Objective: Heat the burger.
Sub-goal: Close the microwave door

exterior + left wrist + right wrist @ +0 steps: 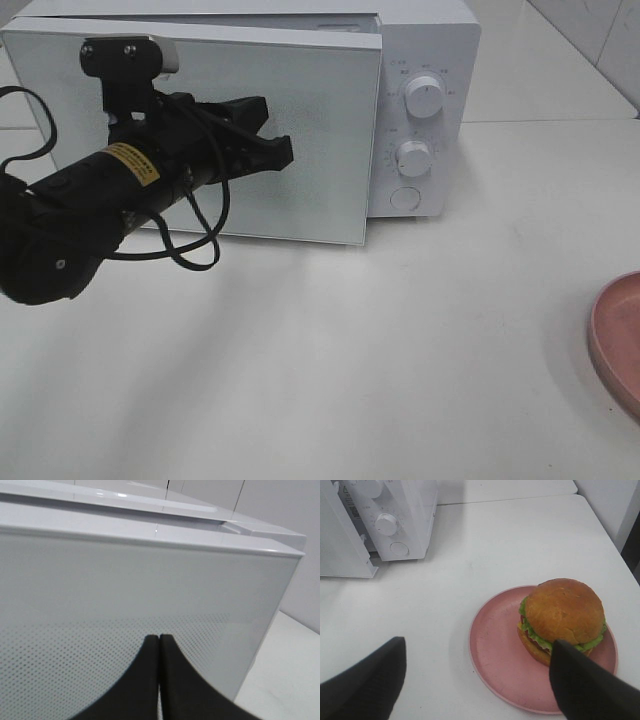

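Here the burger [563, 616] sits on its pink plate [500, 660] below the spread, empty right gripper [475, 680]; left gripper [159, 645] clenched (at the microwave door [100, 605]).

Counted one microwave [300, 90], two knobs [424, 98], one burger [563, 617], one plate [500, 655], two grippers [262, 140].

the left arm [80, 215] reaches in from the left edge of the tabletop, raised above it, its black hand [275, 135] pointing toward the far edge with both fingers [150, 675] pressed together. the right hand [475, 680] has its fingers [365, 682] spread wide, holding nothing.
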